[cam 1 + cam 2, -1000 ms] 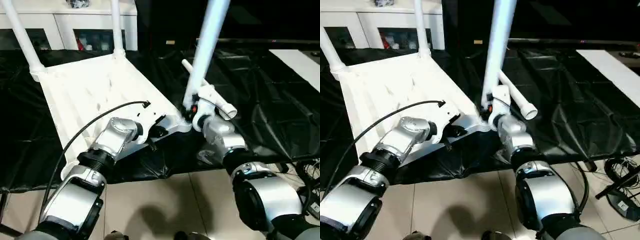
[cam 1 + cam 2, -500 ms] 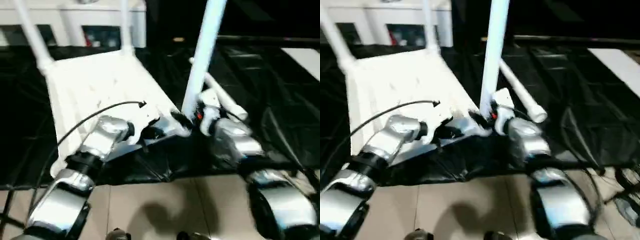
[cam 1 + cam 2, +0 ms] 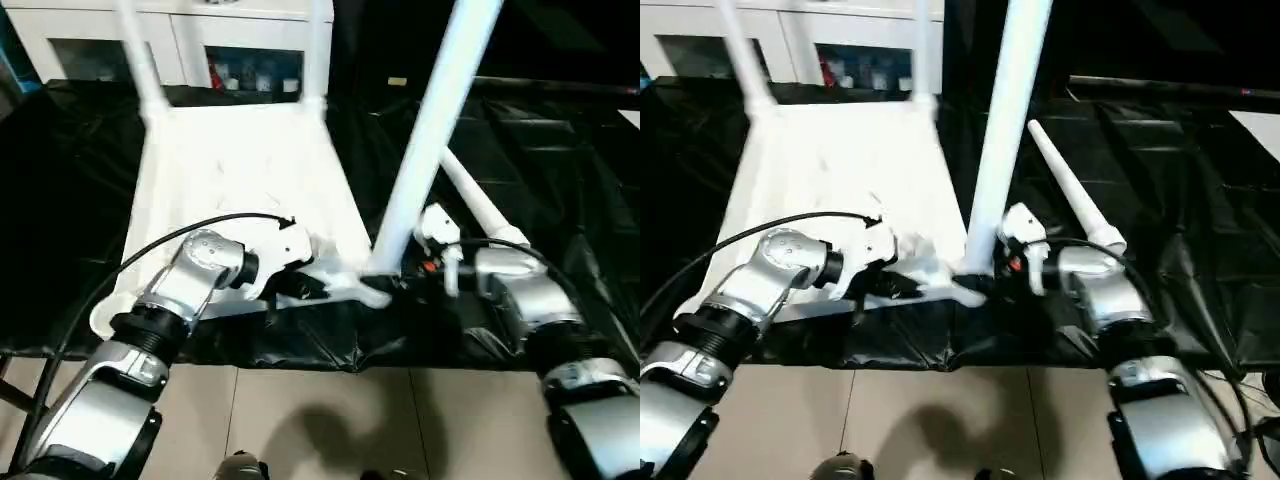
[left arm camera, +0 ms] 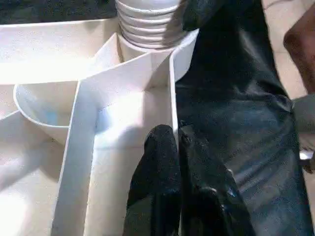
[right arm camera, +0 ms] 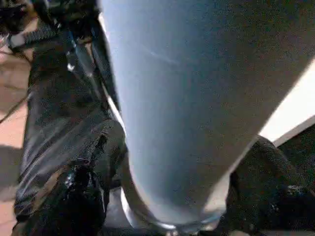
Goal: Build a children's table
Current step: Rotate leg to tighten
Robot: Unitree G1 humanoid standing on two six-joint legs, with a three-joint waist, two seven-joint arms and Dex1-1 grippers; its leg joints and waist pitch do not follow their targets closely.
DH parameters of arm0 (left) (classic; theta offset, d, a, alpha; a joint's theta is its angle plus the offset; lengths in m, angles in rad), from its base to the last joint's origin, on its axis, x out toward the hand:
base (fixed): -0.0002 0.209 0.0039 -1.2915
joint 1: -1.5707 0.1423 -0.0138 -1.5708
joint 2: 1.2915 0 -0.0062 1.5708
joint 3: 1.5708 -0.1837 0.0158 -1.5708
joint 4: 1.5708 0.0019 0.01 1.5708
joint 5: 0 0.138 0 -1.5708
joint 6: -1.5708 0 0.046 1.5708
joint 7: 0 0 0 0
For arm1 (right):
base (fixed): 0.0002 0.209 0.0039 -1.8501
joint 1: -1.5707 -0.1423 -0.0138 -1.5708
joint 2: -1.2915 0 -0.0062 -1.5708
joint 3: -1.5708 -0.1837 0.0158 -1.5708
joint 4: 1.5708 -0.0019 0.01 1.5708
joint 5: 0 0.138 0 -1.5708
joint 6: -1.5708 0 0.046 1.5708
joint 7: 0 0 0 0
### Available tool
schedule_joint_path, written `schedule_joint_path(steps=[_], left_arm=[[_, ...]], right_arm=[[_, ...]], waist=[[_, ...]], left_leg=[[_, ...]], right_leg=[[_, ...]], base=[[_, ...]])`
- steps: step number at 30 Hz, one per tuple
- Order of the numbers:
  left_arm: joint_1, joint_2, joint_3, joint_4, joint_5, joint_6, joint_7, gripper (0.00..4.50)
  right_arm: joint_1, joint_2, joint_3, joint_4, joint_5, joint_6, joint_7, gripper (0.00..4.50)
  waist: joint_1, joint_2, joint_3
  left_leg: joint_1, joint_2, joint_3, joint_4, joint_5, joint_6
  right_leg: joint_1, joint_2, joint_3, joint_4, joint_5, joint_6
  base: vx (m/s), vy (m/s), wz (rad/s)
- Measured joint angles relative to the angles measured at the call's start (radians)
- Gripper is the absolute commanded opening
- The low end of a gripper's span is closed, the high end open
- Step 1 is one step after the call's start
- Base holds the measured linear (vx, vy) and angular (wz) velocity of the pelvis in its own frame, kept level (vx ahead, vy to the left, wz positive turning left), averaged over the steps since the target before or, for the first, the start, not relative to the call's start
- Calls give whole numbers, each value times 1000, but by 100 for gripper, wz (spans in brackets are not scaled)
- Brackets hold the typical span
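Observation:
The white tabletop (image 3: 240,170) lies underside up on a black sheet. Two legs (image 3: 140,60) (image 3: 318,45) stand in its far corners. A third leg (image 3: 430,130) stands upright in the near right corner socket (image 4: 147,29). Another leg (image 3: 480,205) lies loose on the sheet to the right. My left gripper (image 3: 305,287) is shut on the tabletop's near rim beside that socket, its fingers (image 4: 162,147) pressed together over the rib. My right gripper (image 3: 405,283) sits open at the foot of the upright leg (image 5: 187,98), with a finger (image 5: 81,196) on each side and a gap on one side.
A white cabinet with glass doors (image 3: 230,40) stands behind the table. The black sheet (image 3: 560,160) covers the work area and ends at a tiled floor (image 3: 330,410) near me. A black cable (image 3: 150,255) arcs over my left forearm.
The camera has swung, shifting the whole picture. My right arm has moved sideways at about the same height and opened its gripper wider beside the upright leg's foot. The left gripper stays on the rim.

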Motion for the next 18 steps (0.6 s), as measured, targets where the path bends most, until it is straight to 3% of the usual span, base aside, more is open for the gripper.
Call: schedule_joint_path(steps=[6, 18], left_arm=[[0, 18, -5, 3, 0, -21, -34, 0], [-8, 0, 5, 49, 0, -37, -24, 0]], right_arm=[[4, -3, 15, -5, -7, 12, 25, 282], [31, 10, 2, -31, -3, 33, -17, 275]], waist=[[-1, 0, 0], [-1, 1, -1]], left_leg=[[0, 0, 0, 0, 0, 0], [1, 0, -1, 0, 0, 0]], right_leg=[[0, 0, 0, 1, -3, 6], [2, 0, 0, 1, -3, 6]], base=[[0, 0, 0], [0, 0, 0]])
